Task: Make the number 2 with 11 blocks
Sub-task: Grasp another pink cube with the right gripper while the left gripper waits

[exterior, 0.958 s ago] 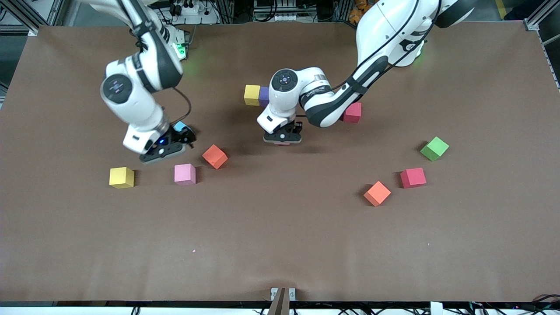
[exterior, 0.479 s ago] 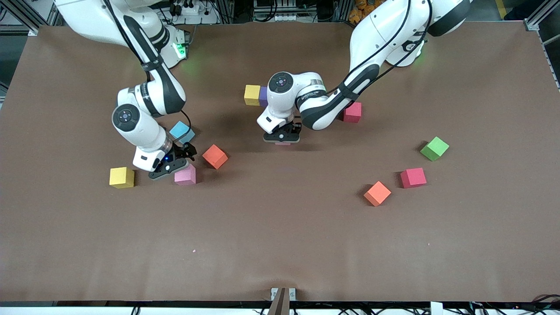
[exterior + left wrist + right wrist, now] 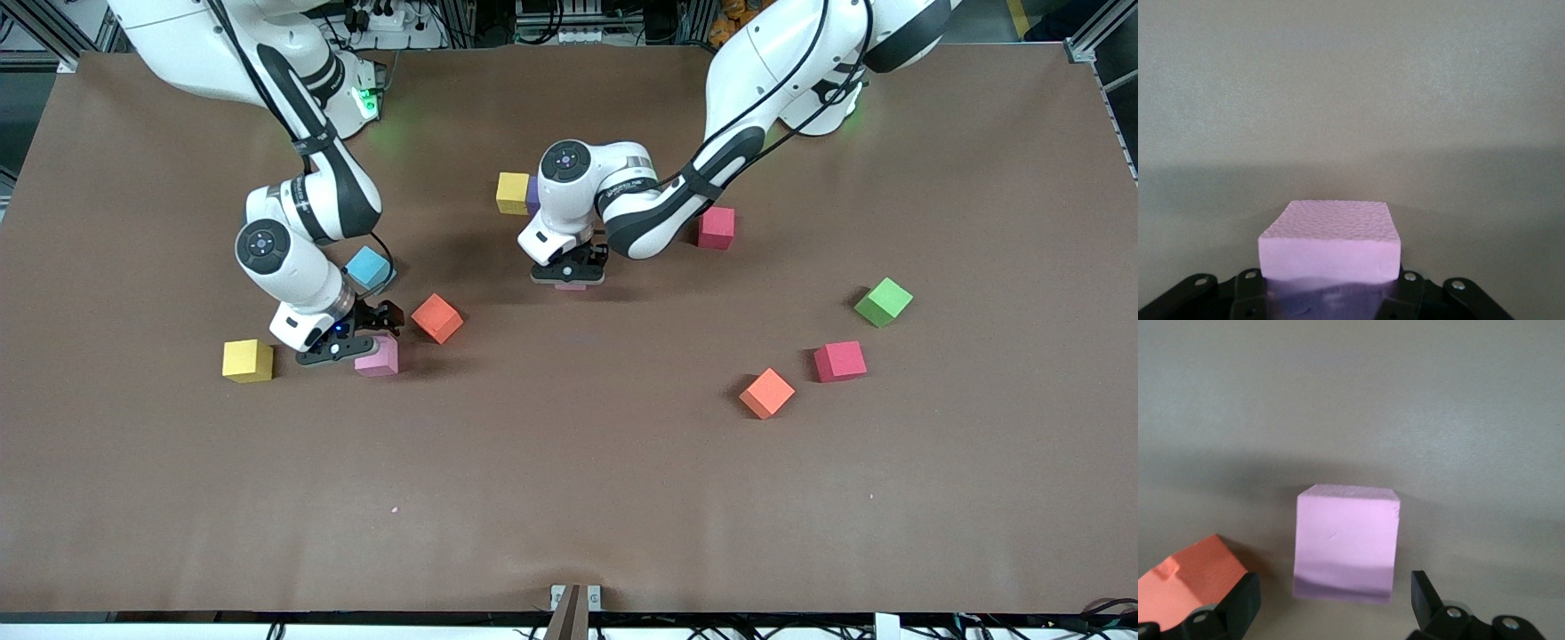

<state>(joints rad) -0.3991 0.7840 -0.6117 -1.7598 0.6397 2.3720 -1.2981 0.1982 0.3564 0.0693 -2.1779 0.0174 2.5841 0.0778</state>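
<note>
Currently I see the left gripper (image 3: 570, 283) clenched on a pink foam cube (image 3: 1330, 241); the right gripper (image 3: 356, 348) hangs released over another pink foam cube (image 3: 1345, 551).

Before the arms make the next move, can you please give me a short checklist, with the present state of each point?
1. Left gripper shut on a pink cube: ok.
2. Right gripper open, fingers on both sides of the second pink cube: ok.
3. Orange cube close beside one right finger; free room for closing: cannot tell.
4. Yellow cube and purple cube touching as the start of the number 2: ok.
5. Held cube lined up with that pair: cannot tell; the arm covers the spot.
6. Number 2 complete: not ok; the green cube and others lie scattered.
</note>
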